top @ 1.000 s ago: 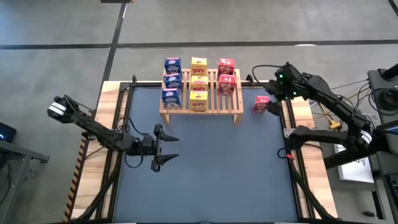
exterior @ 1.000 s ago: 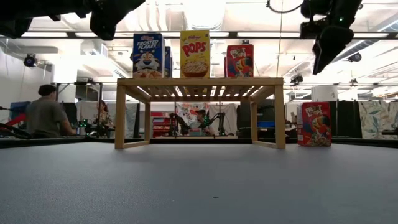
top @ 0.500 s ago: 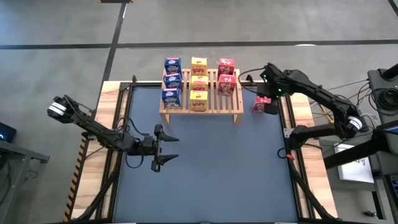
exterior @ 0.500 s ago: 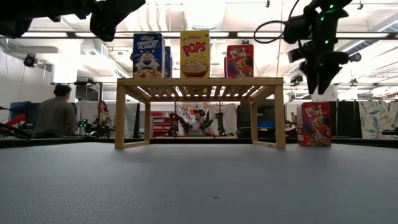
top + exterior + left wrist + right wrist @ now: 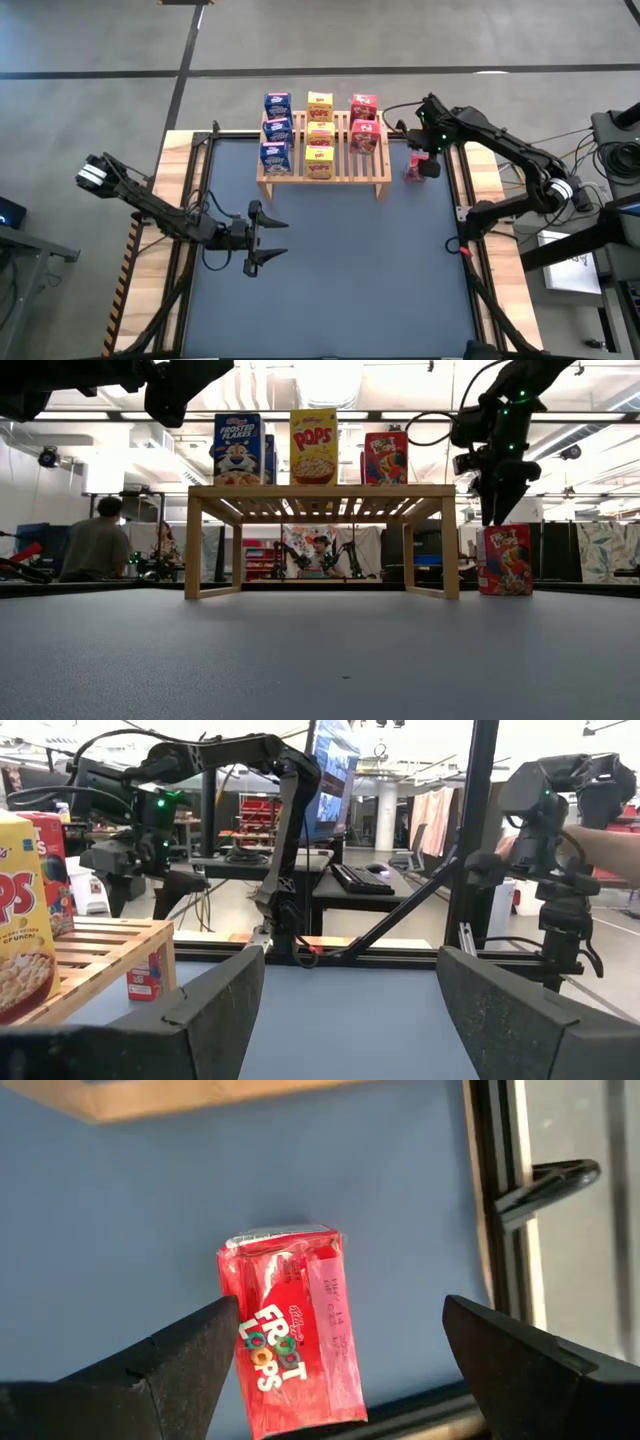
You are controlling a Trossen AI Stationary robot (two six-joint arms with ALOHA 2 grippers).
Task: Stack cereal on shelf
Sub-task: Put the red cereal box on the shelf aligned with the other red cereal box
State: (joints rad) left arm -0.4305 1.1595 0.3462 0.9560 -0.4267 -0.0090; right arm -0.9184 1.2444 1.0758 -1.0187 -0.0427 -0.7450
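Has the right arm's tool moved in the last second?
Yes. The right tool swung inward toward the shelf, now over the red box.

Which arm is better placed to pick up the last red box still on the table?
The right. Its end effector hangs open directly above the red box beside the shelf. The left end effector waits open over mid-table, far from it.

The blue box (image 5: 238, 449) reads "Frosted Flakes", the yellow box (image 5: 314, 446) "Pops", and the red box on the worktop (image 5: 290, 1340) "Froot Loops".
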